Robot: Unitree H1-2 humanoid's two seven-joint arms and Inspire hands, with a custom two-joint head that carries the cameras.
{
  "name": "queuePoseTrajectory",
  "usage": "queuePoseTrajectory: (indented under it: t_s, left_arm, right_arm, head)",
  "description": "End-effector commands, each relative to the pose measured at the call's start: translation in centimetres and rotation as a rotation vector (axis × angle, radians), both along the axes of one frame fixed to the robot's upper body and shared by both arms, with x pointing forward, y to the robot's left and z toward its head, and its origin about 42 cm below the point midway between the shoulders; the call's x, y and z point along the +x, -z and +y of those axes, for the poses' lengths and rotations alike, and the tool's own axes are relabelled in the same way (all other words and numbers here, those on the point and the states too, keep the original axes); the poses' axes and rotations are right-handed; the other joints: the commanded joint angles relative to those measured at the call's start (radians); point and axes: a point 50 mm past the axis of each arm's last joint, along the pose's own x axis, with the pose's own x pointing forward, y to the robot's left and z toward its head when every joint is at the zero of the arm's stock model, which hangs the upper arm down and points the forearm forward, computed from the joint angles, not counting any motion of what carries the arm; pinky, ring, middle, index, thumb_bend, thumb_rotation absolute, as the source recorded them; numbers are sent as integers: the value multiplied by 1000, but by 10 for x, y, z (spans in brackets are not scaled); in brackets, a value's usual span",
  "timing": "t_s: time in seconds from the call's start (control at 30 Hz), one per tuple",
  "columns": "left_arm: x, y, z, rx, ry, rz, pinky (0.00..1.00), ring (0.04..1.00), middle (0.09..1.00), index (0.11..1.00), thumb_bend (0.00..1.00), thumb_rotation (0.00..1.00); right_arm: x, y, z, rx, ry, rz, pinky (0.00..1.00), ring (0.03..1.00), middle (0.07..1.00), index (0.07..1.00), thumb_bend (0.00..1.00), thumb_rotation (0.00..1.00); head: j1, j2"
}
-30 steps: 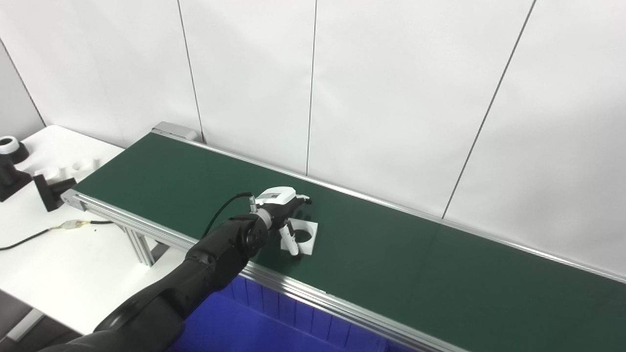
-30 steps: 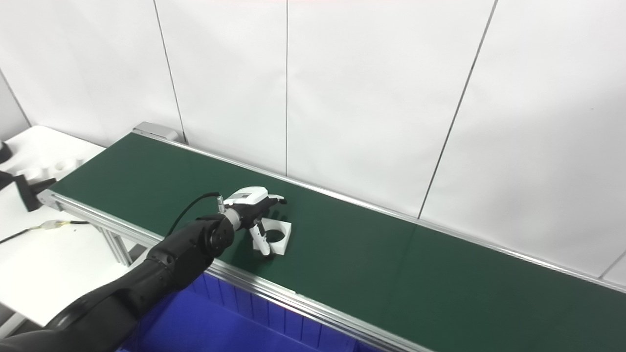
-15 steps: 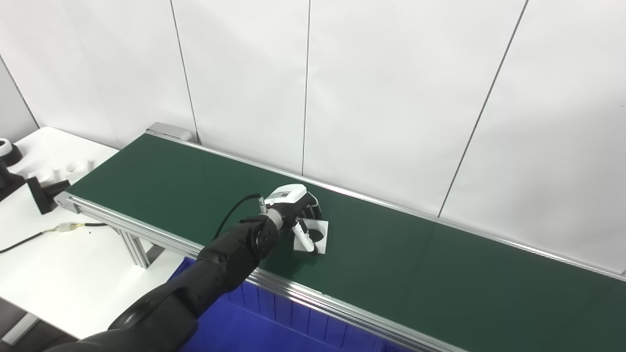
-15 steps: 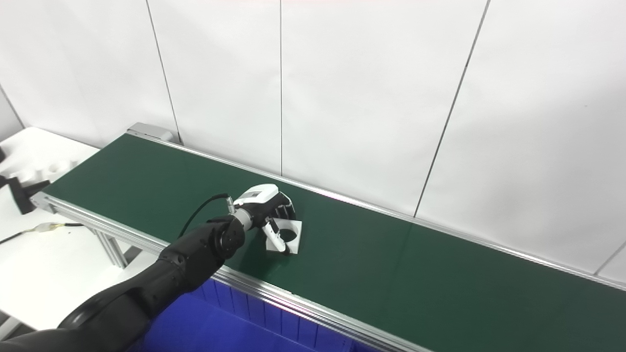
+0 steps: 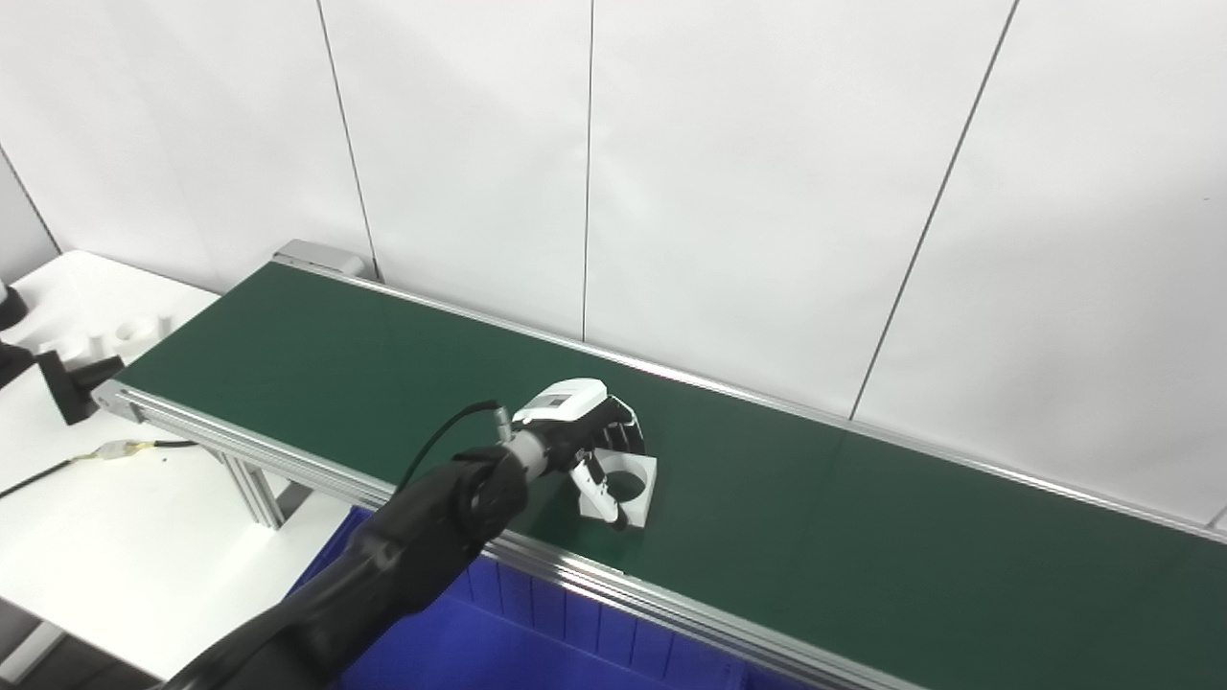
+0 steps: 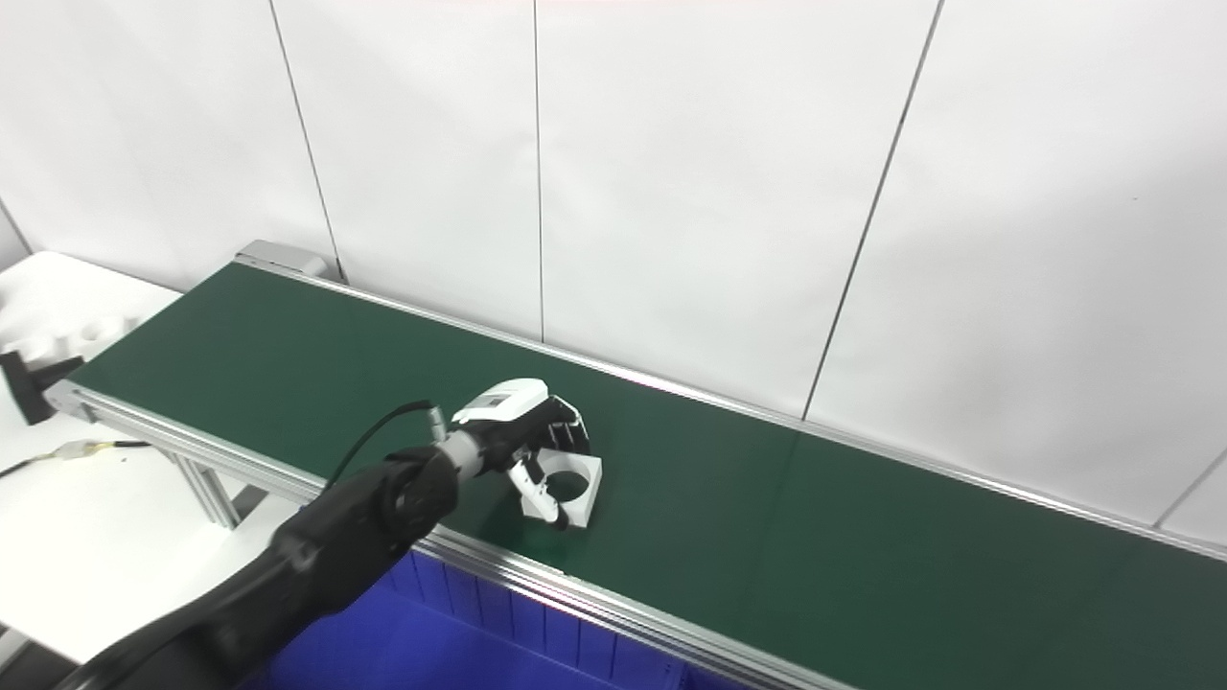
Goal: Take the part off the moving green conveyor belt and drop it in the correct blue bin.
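On the belt [image 5: 383, 364] in the left eye view, your left hand [image 5: 585, 436] now curls its fingers around the white part [image 5: 628, 487], where a second ago they were spread. From the right eye view, the part [image 6: 573, 489] sits on the belt unlifted; lift next.

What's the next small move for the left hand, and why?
Probably finish closing and lift straight up. The left hand is curled round the white part, thumb on the near side and fingers on the far side, but the part looks flat on the green belt. The blue bin sits just below the near rail, so a short carry follows.
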Motion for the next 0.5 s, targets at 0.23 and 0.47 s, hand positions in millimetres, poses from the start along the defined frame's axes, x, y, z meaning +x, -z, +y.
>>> queuePoseTrajectory:
  t_s: [0.23,0.47]
  left_arm:
    - [-58,-78,18,-148,69,-268,449,448,508,491,502,0]
    - [-92,-66,18,-262,116,-316,443,453,516,481,501,0]
  right_arm:
    - [7,-17,12,39,-10,-112,794,800,786,858,821,367]
    - [8,-25,15,38,-2,-146,755,777,772,839,884,399]
  head:
    - [-86,38]
    - [-174,97]
